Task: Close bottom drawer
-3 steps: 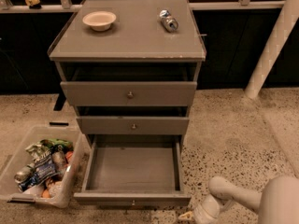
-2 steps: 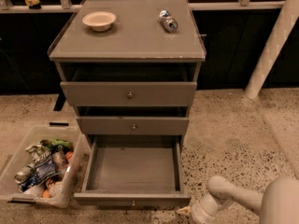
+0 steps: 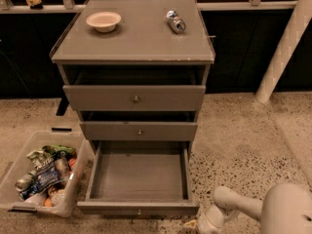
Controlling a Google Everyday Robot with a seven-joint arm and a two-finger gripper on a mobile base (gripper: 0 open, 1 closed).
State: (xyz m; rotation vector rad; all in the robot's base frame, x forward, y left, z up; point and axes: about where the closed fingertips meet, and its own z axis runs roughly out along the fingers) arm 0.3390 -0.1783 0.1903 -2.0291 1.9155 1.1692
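The grey cabinet [image 3: 131, 38] has three drawers. The bottom drawer [image 3: 139, 175] is pulled far out, its deep grey box empty, its low front [image 3: 138, 209] with a small round knob [image 3: 139, 211] facing me. The middle drawer [image 3: 139, 131] and the top drawer [image 3: 134, 98] stand out only a little. My gripper [image 3: 199, 225] is at the bottom edge of the camera view, just right of the bottom drawer's front right corner, on the end of the white arm [image 3: 273, 211]. It holds nothing that I can see.
A clear plastic bin [image 3: 40, 174] full of snack packs and cans sits on the floor, left of the open drawer. A cream bowl [image 3: 103, 20] and a lying can [image 3: 175, 21] are on the cabinet top. A white post [image 3: 284, 45] slants at right. Speckled floor lies to the right.
The arm and gripper have shifted slightly left toward the drawer's front corner. The drawer has not moved.
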